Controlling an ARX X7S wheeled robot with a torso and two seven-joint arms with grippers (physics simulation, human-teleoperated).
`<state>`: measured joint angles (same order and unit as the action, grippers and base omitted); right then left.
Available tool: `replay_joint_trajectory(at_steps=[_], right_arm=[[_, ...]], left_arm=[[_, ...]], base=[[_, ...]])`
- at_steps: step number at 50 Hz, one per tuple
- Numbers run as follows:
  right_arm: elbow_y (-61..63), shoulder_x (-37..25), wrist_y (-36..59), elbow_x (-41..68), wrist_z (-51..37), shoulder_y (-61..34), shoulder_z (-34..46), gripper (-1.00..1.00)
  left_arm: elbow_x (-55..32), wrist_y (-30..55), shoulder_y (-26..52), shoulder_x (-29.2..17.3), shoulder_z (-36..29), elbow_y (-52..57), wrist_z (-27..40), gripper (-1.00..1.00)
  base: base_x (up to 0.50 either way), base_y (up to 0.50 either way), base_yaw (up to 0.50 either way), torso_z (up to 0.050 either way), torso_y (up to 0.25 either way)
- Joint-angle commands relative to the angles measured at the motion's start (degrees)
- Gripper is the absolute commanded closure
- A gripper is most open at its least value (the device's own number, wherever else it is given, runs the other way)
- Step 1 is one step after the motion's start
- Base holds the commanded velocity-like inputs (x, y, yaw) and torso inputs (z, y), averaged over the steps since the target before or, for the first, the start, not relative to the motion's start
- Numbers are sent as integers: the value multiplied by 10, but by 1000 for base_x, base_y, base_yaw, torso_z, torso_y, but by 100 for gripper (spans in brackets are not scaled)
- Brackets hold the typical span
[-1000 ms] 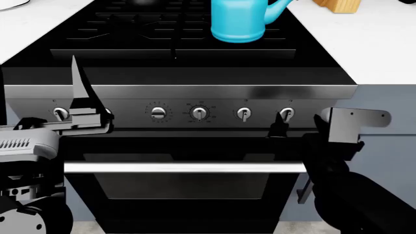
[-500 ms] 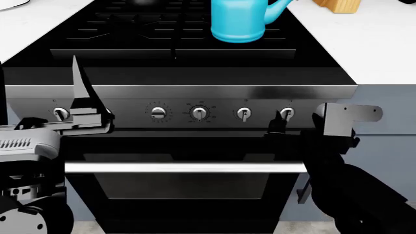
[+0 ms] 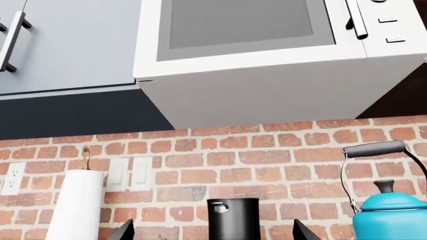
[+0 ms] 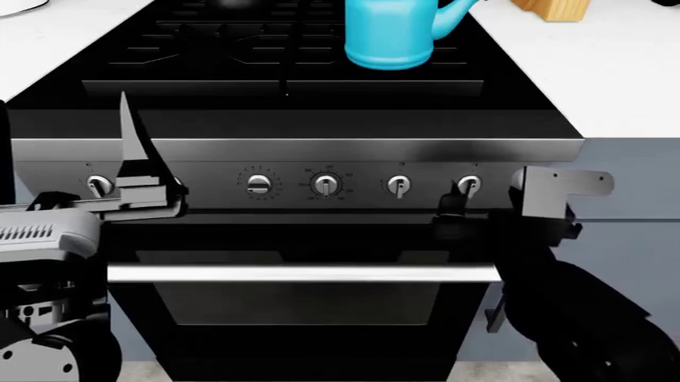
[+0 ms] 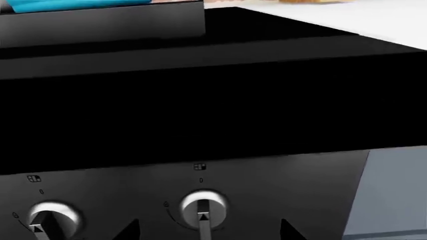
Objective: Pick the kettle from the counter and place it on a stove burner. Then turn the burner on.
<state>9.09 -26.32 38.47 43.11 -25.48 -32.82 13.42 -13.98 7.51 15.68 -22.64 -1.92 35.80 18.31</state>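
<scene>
With the kettle (image 4: 390, 32) set on the stove's right front burner, we judged our right gripper (image 4: 455, 208), fingers spread, should straddle the rightmost knob (image 5: 202, 207) squarely before clenching and twisting.

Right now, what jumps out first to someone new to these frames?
The turquoise kettle already sits on the black stovetop, toward its right front. Below, the right gripper hangs at the rightmost knob on the steel control panel. The left gripper points up near the leftmost knob.
</scene>
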Motion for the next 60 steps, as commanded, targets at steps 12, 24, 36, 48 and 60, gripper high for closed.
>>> replay_joint_trajectory(at_steps=[12,24,36,48,60], right_arm=[[-68,16,-13,-28,19,-34,27,-100],[-106,25,-23,-42,30,-46,40,-100],[-139,33,-38,-47,44,-57,44,-100],[-163,42,-39,-54,49,-75,53,-100],[-168,43,-34,-55,41,-78,54,100]], left_arm=[[1,-1,2,-2,-5,-4,3,-100],[2,-5,2,-3,-8,-8,3,-100],[1,-3,2,-5,-9,-5,6,-100],[-1,-4,1,-6,-9,-6,7,-100],[-3,-5,3,-7,-10,-9,8,-100]], base=[[0,0,0,0,0],[0,0,0,0,0],[0,0,0,0,0],[5,0,2,0,0],[15,1,10,0,-7]])
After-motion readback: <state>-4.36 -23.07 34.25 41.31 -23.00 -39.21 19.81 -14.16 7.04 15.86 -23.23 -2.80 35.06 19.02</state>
